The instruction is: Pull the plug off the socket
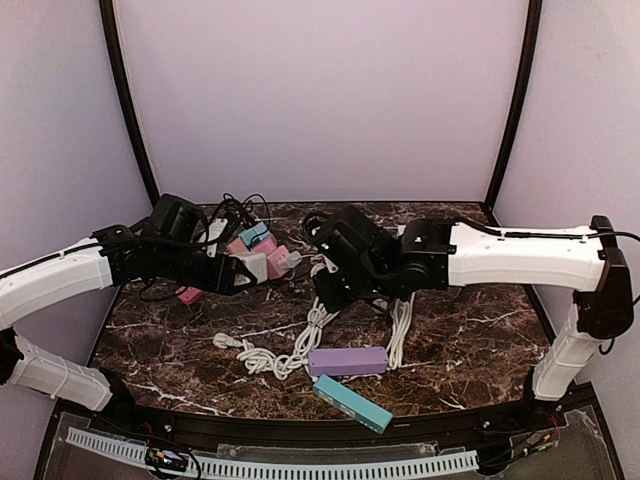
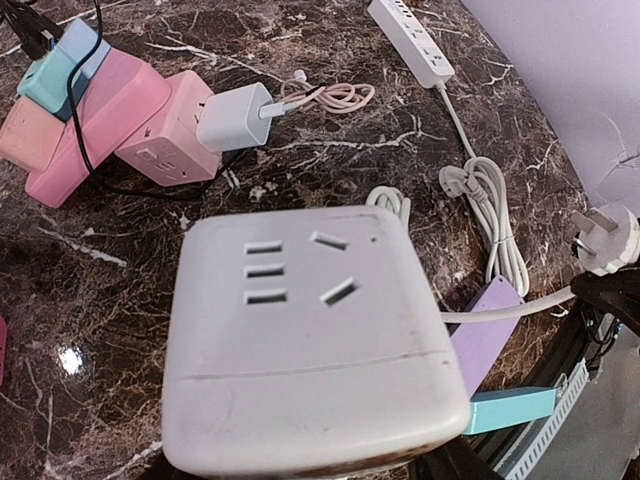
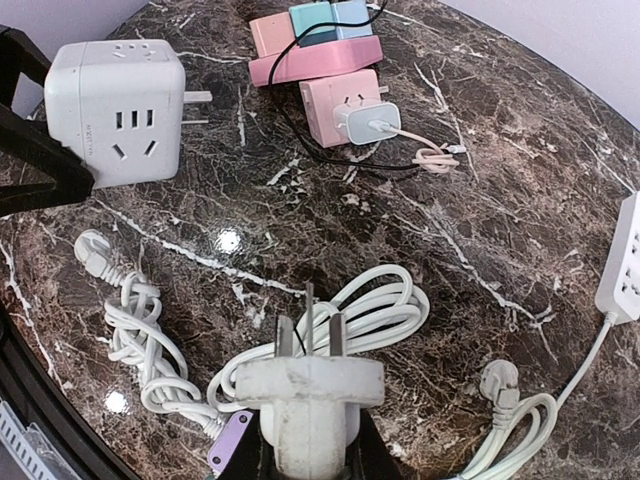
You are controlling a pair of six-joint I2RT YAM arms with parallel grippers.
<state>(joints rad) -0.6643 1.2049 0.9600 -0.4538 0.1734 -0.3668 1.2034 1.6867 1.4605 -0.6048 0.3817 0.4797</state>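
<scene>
My left gripper [image 1: 240,272] is shut on a white cube socket [image 2: 310,330], which it holds above the table; the cube fills the left wrist view and hides the fingers. The same socket [image 3: 118,110] shows at the upper left of the right wrist view, its front holes empty. My right gripper [image 3: 310,450] is shut on a white three-pin plug [image 3: 310,385], its bare prongs pointing away from the wrist. The plug [image 2: 605,238] hangs well to the right of the socket, apart from it, with its white cord trailing below.
Pink and teal socket blocks [image 3: 315,45] with a white charger [image 3: 365,120] and black cables lie at the back. Coiled white cords [image 1: 300,345], a purple strip [image 1: 347,361] and a teal strip [image 1: 352,403] lie near the front. A white power strip [image 3: 622,260] lies at the right.
</scene>
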